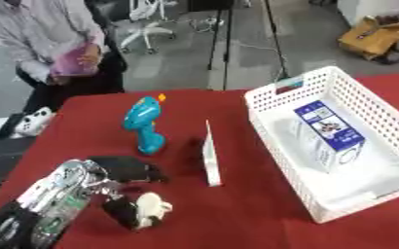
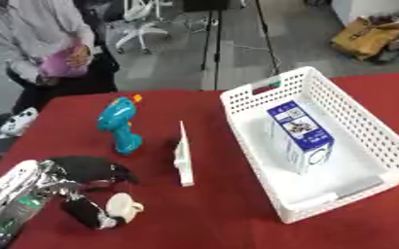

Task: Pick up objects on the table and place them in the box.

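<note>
Small white object sits low on the red tabletop, pinched in the fingers of the left robot hand, with a teal toy drill and an upright white card behind it, white box at right holding a blue-and-white carton.

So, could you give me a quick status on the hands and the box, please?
Left hand curled round small white object. Right hand not in view. Basket holds blue-white carton. Blue toy, white card on table.
</note>
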{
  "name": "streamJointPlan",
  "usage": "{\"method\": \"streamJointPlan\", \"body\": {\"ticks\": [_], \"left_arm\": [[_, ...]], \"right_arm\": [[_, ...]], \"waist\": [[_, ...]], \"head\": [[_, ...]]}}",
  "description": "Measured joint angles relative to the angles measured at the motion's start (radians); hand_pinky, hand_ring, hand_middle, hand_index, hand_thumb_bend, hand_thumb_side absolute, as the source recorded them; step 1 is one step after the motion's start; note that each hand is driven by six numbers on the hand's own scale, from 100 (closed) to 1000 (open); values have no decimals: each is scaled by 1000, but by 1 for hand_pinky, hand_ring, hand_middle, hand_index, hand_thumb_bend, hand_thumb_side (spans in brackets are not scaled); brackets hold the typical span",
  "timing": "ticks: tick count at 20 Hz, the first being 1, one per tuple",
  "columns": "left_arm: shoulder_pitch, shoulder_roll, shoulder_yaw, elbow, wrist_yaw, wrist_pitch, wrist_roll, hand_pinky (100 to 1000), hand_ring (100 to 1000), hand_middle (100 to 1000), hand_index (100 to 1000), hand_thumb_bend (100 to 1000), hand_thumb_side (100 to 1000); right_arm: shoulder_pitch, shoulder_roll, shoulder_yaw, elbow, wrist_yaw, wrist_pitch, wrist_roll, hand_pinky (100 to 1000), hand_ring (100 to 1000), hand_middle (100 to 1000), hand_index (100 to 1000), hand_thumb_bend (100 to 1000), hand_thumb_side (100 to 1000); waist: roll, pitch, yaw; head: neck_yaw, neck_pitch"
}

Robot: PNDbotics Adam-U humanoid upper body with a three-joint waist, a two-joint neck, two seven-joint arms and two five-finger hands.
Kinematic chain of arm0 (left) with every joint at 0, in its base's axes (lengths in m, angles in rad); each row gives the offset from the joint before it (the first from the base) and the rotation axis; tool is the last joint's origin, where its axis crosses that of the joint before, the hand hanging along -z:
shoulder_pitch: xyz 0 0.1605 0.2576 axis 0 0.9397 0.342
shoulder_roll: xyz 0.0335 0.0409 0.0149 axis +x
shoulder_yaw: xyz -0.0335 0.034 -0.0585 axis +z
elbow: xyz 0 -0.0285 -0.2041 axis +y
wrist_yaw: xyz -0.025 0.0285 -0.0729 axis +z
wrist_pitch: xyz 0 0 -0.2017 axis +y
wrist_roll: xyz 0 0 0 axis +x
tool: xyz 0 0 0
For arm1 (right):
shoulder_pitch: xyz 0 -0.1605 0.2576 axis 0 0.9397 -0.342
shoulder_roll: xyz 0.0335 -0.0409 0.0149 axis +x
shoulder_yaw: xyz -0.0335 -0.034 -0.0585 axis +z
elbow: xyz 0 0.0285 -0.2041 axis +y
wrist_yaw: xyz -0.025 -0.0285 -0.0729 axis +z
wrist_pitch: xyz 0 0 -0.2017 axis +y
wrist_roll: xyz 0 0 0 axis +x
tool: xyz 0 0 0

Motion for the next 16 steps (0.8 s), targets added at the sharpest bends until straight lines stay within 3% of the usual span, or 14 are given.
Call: {"method": "streamJointPlan", "body": {"ticks": [7, 9, 14, 16], "left_arm": [[-18, -30, 1, 61, -10, 1, 0, 367, 713, 922, 1000, 461, 654], [-23, -36, -2, 77, -13, -7, 0, 348, 700, 923, 1000, 431, 581], [-27, -39, -5, 107, -21, -34, 0, 332, 679, 909, 1000, 443, 547], [-32, -39, -5, 112, -32, -40, -1, 298, 647, 895, 1000, 408, 509]], "right_arm": [[0, 0, 0, 0, -2, -2, 1, 751, 702, 539, 610, 100, 387], [0, 0, 0, 0, -4, -3, 0, 750, 702, 539, 610, 100, 387], [-1, 0, 0, 0, -8, -5, 0, 751, 702, 539, 610, 100, 387], [-1, 0, 0, 0, -8, -6, 1, 750, 702, 539, 609, 100, 387]], "waist": [[-1, 2, -3], [-1, 2, -3], [-1, 4, -3], [-1, 4, -3]], "head": [[3, 0], [3, 0], [3, 0], [3, 0]]}}
